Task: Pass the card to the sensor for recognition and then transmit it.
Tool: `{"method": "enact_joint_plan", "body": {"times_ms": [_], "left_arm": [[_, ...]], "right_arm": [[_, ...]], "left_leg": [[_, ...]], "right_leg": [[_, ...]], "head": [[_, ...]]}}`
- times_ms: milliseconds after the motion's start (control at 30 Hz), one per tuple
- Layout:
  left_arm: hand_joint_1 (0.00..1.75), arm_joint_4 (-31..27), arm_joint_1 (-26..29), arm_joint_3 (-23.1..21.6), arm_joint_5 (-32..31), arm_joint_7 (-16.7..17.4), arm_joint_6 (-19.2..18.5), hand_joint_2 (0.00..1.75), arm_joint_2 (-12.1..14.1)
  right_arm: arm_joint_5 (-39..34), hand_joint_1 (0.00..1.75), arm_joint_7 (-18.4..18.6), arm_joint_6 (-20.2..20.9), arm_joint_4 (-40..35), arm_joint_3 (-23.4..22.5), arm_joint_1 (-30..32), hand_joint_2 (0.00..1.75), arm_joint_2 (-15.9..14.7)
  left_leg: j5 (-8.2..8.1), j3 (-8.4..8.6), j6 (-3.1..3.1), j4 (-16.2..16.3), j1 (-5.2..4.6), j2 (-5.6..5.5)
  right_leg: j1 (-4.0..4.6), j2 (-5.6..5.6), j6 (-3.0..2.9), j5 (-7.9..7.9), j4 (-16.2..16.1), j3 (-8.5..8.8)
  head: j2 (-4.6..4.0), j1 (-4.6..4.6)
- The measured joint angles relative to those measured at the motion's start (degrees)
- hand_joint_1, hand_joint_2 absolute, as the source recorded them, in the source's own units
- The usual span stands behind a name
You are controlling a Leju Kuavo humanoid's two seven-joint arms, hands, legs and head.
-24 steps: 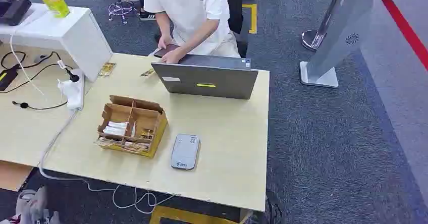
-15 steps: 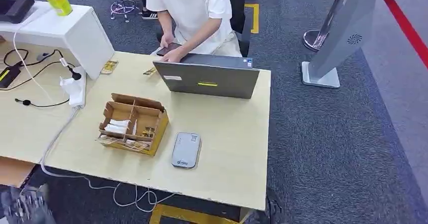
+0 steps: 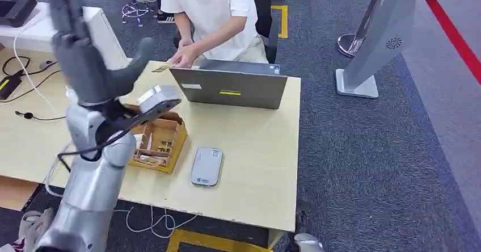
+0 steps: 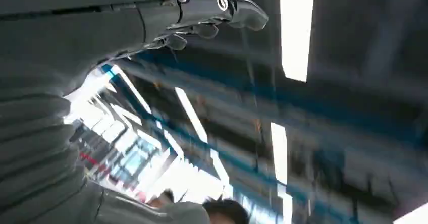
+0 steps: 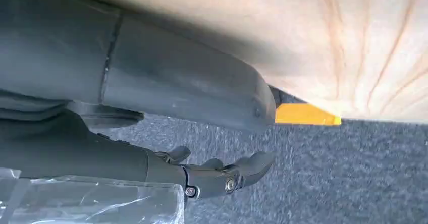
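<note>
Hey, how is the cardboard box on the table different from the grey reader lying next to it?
The cardboard box is brown, open-topped and split into compartments holding small items; the grey reader is a flat, closed slab with rounded corners. The box stands taller and covers more of the table than the reader. The raised left robot hand and its arm hide part of the box, while the reader shows whole. Both rest on the table, side by side.

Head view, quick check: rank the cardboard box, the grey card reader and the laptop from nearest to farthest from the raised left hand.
Measured from the left hand as the head view shows it:
1. Cardboard box, just below the hand, partly behind the wrist.
2. Laptop, to the hand's right, at the table's far edge.
3. Grey card reader, right of the box, toward the near edge.
</note>
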Motion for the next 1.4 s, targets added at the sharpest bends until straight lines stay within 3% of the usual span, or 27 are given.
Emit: {"method": "enact_joint_plan", "body": {"times_ms": [33, 67, 167, 300, 500, 767, 833, 1400], "left_arm": [[0.00, 3.96, -2.93, -2.23, -0.85, 1.55, -4.59, 1.75, -0.07], [0.00, 7.95, -5.30, -4.43, -1.73, 2.95, -6.78, 1.75, -0.09], [0.00, 17.37, -10.70, -8.56, -2.99, 5.90, -7.50, 1.75, -0.46], [0.00, 26.00, -14.68, -11.55, -3.45, 7.01, -7.17, 1.75, -1.18], [0.00, 32.29, -16.71, -12.99, -3.45, 7.45, -7.06, 1.75, -1.95], [0.00, 36.31, -17.81, -13.74, -3.47, 8.47, -7.19, 1.75, -2.25], [1.75, 36.88, -17.88, -13.82, -3.40, 8.47, -7.23, 1.75, -2.27], [1.75, 38.49, -17.99, -13.89, -2.25, 7.49, -8.07, 1.75, -2.49]], "right_arm": [[0.00, 0.00, 0.33, -0.33, 0.02, 0.02, -0.07, 0.00, 0.13], [0.00, 0.00, 0.57, -0.37, 0.04, 0.11, -0.18, 0.00, 0.26], [-0.02, 0.00, 1.27, -0.37, 0.11, 0.15, -0.31, 0.00, 0.48], [-0.09, 0.00, 2.01, -0.37, 0.31, 0.15, -0.43, 0.00, 0.48], [-0.18, 0.00, 2.51, -0.37, 0.46, 0.15, -0.63, 0.00, 0.48], [-0.28, 0.00, 2.56, -0.37, 0.46, 0.15, -0.65, 0.00, 0.48], [-0.28, 0.00, 2.45, -0.37, 0.46, 0.15, -0.64, 0.00, 0.48], [-0.17, 0.00, 2.47, -0.37, 0.50, 0.15, -0.64, 0.00, 0.41]], "left_leg": [[0.01, -0.01, -0.02, 0.00, -0.01, 0.06], [0.01, -0.03, -0.02, 0.00, -0.03, 0.27], [0.01, -0.14, -0.02, 0.01, -0.02, 0.52], [0.00, -0.15, -0.03, -0.05, -0.02, 0.54], [0.01, -0.19, -0.05, -0.09, 0.01, 0.55], [0.03, -0.20, -0.07, -0.08, 0.00, 0.55], [0.03, -0.20, -0.07, -0.08, 0.00, 0.55], [0.03, -0.25, -0.07, -0.08, 0.00, 0.55]], "right_leg": [[-0.02, 0.09, 0.01, 0.04, 0.00, -0.05], [-0.04, 0.30, -0.02, 0.10, 0.01, -0.12], [-0.04, 0.55, -0.01, 0.17, 0.02, -0.32], [-0.02, 0.57, -0.03, 0.15, 0.03, -0.36], [0.01, 0.57, -0.04, 0.15, 0.04, -0.41], [0.01, 0.57, -0.04, 0.15, 0.04, -0.41], [0.01, 0.57, -0.04, 0.15, 0.04, -0.42], [0.01, 0.56, -0.04, 0.15, 0.04, -0.45]], "head": [[0.00, 0.11], [0.00, 0.11], [0.00, 0.11], [0.00, 0.07], [0.00, 0.02], [0.00, 0.04], [0.00, 0.04], [0.00, 0.04]]}}
